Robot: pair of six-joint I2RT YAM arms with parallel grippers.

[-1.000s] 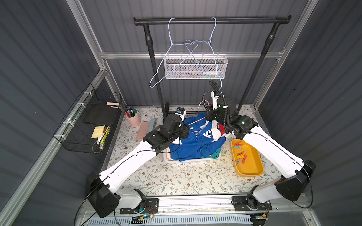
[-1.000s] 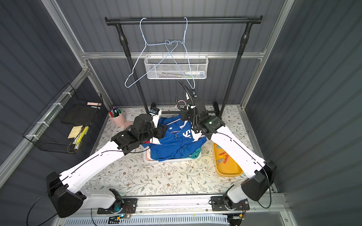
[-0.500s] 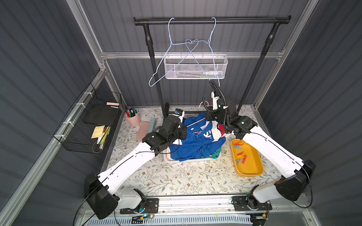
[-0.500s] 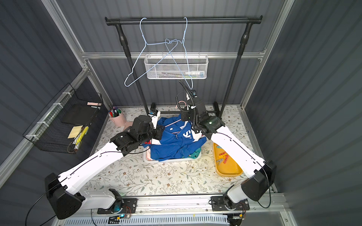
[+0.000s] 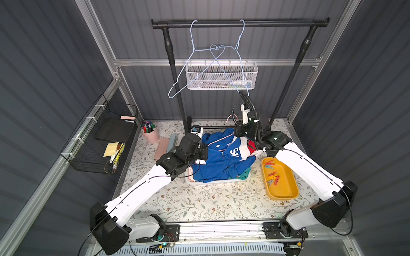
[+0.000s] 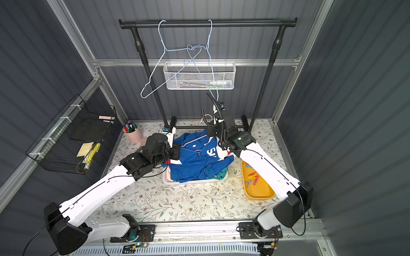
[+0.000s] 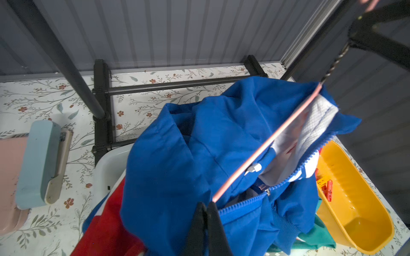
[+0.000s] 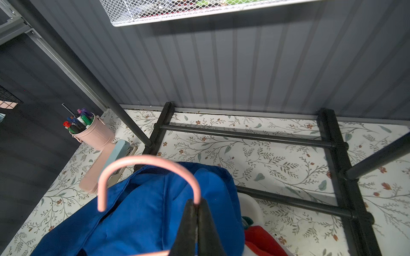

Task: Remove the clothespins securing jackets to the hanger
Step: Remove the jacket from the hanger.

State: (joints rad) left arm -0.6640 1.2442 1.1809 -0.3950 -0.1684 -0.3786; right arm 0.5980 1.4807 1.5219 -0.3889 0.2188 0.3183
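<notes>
While the left tool (image 7: 207,208) and right tool (image 8: 196,206) are clenched on the pink hanger (image 7: 266,144), the blue jacket (image 7: 177,155) over the counter's (image 5: 199,204) rear-middle basin (image 5: 221,181) is best kept spread and level.

The left arm (image 5: 144,186) and right arm (image 5: 306,164) are extended forward and angled inward. The left hand (image 7: 207,206) is closed, fingertips pressed together; the right hand (image 8: 196,205) is likewise pinched closed.

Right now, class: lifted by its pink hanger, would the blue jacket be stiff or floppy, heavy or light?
Probably floppy: the blue jacket lies crumpled, its folds sagging. Likely light: the thin pink hanger through its collar looks unbent. It may slide down that sloping wire.
</notes>
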